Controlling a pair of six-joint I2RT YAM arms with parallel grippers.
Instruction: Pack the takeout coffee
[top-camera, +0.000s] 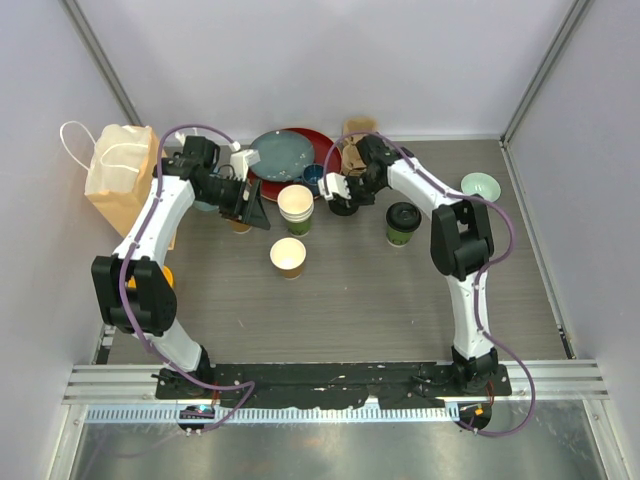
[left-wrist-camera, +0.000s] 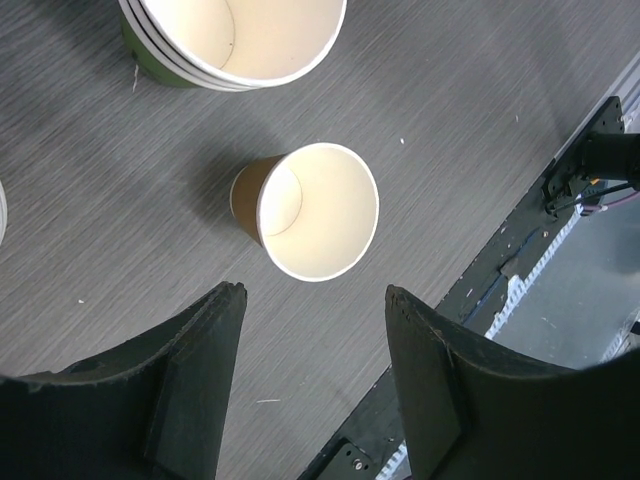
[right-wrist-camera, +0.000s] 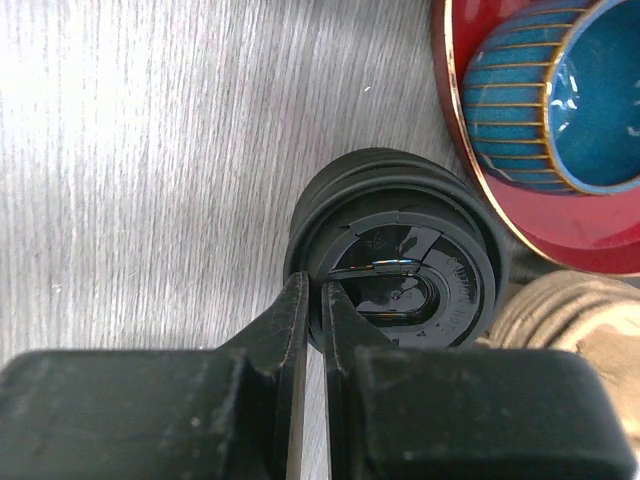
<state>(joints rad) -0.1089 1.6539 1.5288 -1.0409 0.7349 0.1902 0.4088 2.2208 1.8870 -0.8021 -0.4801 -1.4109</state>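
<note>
The brown-sided cup stands open and upright mid-table, cream inside; in the left wrist view it lies just beyond my fingertips. My left gripper is open and empty, above the table just behind the cup and a little to its left. The green-sided cup stands to the right with a black lid on it. My right gripper is shut on the rim of the top black lid of a small stack of lids.
A taller stack of nested cups stands between the grippers. Red and grey-blue plates and a blue striped cup lie at the back. A paper bag stands far left, a mint bowl far right.
</note>
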